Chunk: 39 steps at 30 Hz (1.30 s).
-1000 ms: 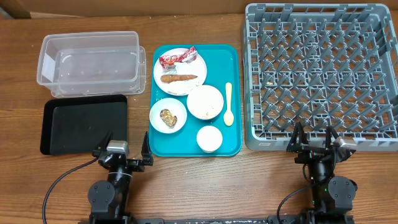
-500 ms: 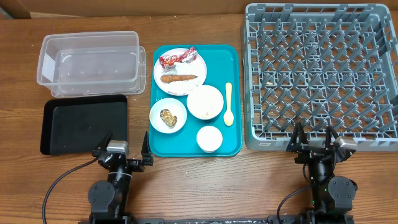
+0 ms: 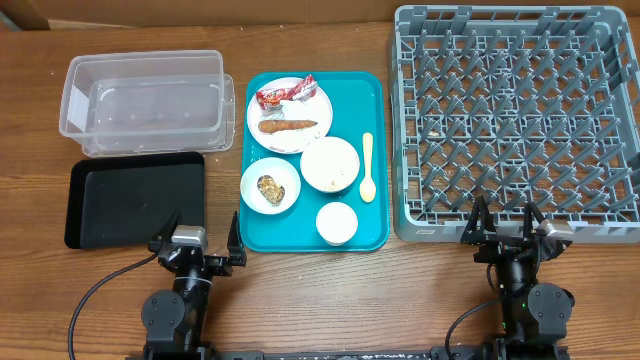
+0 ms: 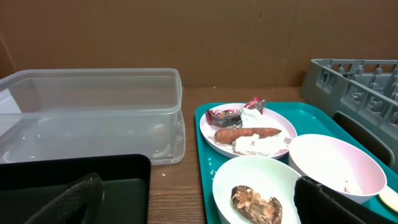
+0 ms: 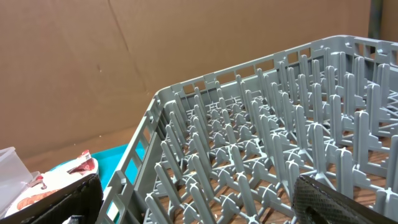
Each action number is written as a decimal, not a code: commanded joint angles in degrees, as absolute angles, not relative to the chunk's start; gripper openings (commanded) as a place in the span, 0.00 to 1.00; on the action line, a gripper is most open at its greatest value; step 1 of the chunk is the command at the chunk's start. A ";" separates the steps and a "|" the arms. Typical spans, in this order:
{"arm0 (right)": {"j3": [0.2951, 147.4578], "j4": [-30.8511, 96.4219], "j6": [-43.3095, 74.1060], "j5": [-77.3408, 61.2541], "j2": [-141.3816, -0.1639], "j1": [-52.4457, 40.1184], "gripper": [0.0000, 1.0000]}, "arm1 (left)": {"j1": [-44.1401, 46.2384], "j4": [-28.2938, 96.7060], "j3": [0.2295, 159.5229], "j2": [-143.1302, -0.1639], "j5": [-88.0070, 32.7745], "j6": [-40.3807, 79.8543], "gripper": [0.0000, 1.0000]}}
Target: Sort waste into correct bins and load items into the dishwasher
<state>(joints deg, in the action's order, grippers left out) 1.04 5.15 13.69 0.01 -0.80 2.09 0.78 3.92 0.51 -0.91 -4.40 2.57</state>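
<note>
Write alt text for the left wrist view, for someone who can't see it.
A teal tray holds a pink plate with a red wrapper, a carrot stick and a napkin, plus a white bowl holding a brown lump and a second bowl. A clear tub and black tray sit left of it, a grey rack at right.

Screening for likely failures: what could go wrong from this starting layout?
The red wrapper, carrot stick and napkin lie on the pink plate; racking it early could spill waste into the dish rack. The bowls and cup sit close together, so grasping one may knock another. The spoon lies flat, hard to pinch.
</note>
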 commanded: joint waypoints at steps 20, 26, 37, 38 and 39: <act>0.45 4.73 13.91 -0.12 -0.16 1.72 1.00 | 1.19 4.10 0.27 -0.25 -3.86 1.28 1.00; 0.45 4.73 13.93 -0.14 -0.16 1.72 1.00 | 1.15 4.10 0.27 -0.25 -2.07 1.23 1.00; 0.45 4.58 13.91 -0.12 -0.16 1.72 1.00 | 1.17 4.32 0.27 -0.25 -1.50 1.28 1.00; 0.45 4.71 13.93 -0.16 -0.16 1.72 1.00 | 1.17 4.32 0.27 -0.25 -1.50 1.28 1.00; 0.45 4.73 13.96 -0.16 -0.16 1.69 1.00 | 1.17 4.32 0.27 -0.25 -1.50 1.28 1.00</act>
